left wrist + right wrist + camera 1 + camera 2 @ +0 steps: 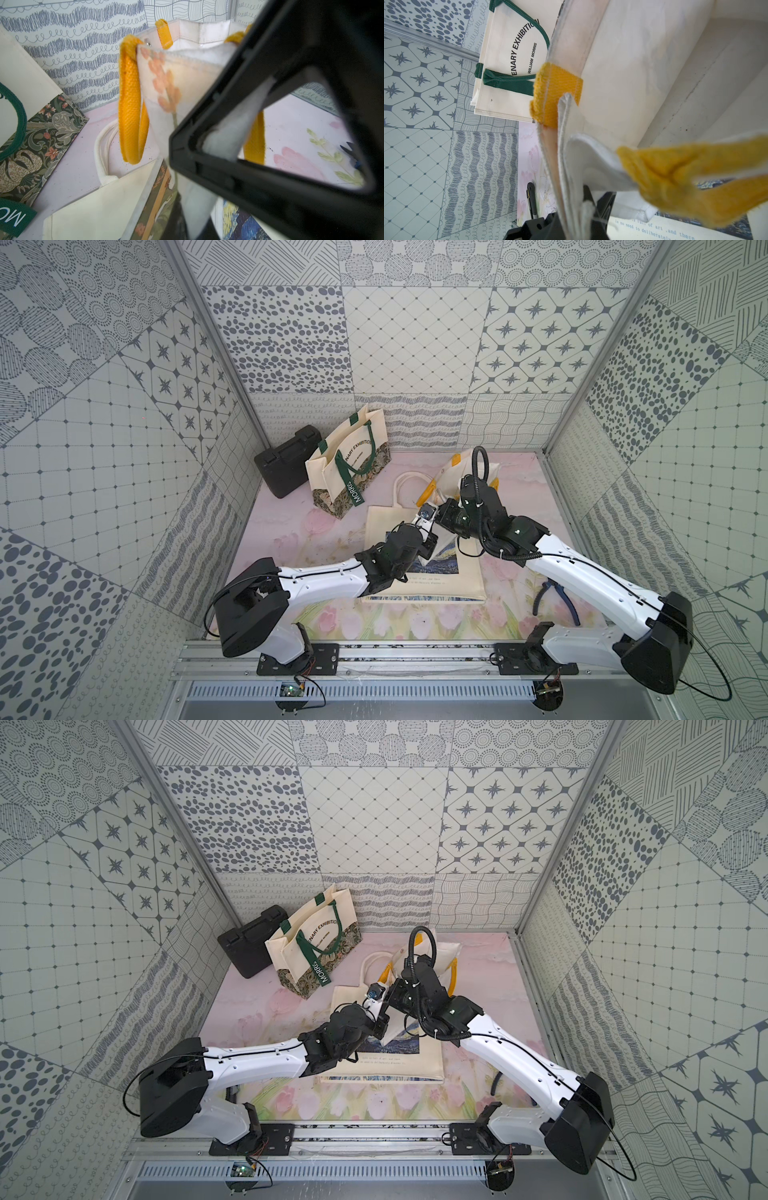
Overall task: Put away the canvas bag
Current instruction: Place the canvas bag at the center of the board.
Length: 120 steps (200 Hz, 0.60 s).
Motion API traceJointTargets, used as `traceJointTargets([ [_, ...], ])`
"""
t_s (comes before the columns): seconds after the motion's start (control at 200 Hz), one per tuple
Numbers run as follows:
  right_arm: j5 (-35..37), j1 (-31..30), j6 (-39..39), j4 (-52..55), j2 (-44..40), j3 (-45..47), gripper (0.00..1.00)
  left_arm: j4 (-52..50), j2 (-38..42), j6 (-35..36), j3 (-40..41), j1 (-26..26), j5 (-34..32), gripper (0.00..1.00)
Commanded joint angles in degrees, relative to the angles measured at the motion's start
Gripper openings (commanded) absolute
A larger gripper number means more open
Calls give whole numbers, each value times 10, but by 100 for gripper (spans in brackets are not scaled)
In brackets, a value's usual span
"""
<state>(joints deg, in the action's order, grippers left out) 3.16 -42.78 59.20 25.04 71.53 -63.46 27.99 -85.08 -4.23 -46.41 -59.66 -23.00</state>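
The canvas bag point(453, 472) is white with yellow handles point(427, 493) and hangs lifted off the table at centre back in both top views point(446, 952). My right gripper point(441, 512) is shut on its upper rim; in the right wrist view the folded white rim point(571, 166) runs down into the shut jaws point(581, 216). My left gripper point(431, 546) sits just below and in front of the right one. In the left wrist view a strip of the bag's white cloth point(187, 87) passes between its shut fingers point(197, 224).
A flat cream tote with a blue painted print point(386, 522) lies under both grippers. A green-handled printed tote point(345, 456) stands at back left beside a black case point(282, 466). Blue-handled pliers point(557, 597) lie at the right, under my right arm.
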Motion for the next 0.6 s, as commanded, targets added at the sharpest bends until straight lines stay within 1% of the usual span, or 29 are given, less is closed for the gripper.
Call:
traceJointTargets([
  [0.0,5,-2,-9,11,-31,-32,0,3,5,-12,6,5,-29,36],
  [0.03,6,-1,-12,12,-31,-36,0,0,6,-14,6,5,-24,51],
  [0.065,5,-1,-14,14,-31,-42,0,-5,8,-18,7,5,-19,67],
  [0.09,5,0,-16,16,-31,-47,0,-9,9,-21,7,5,-16,74],
  [0.105,6,0,-16,16,-32,-49,0,-11,10,-22,7,5,-16,77],
  [0.155,6,1,-18,21,-34,-59,0,-18,11,-27,7,5,-13,78],
  [0.385,5,2,-22,43,-45,-98,0,-19,23,-31,22,6,-12,77],
  [0.405,6,2,-22,44,-46,-101,0,-19,24,-31,22,6,-12,76],
  [0.43,7,2,-22,46,-49,-103,0,-20,25,-31,22,6,-11,71],
  [0.445,8,2,-22,46,-50,-103,0,-21,25,-31,23,6,-10,65],
  [0.485,12,2,-24,47,-53,-105,0,-22,28,-30,23,6,-10,44],
  [0.53,17,2,-27,47,-56,-107,0,-24,30,-29,25,6,-9,16],
  [0.555,20,2,-30,48,-56,-108,0,-24,31,-30,26,6,-8,5],
  [0.57,21,3,-31,49,-56,-109,0,-24,33,-31,26,6,-8,0],
  [0.595,24,3,-34,51,-55,-111,0,-24,34,-32,27,6,-7,0],
])
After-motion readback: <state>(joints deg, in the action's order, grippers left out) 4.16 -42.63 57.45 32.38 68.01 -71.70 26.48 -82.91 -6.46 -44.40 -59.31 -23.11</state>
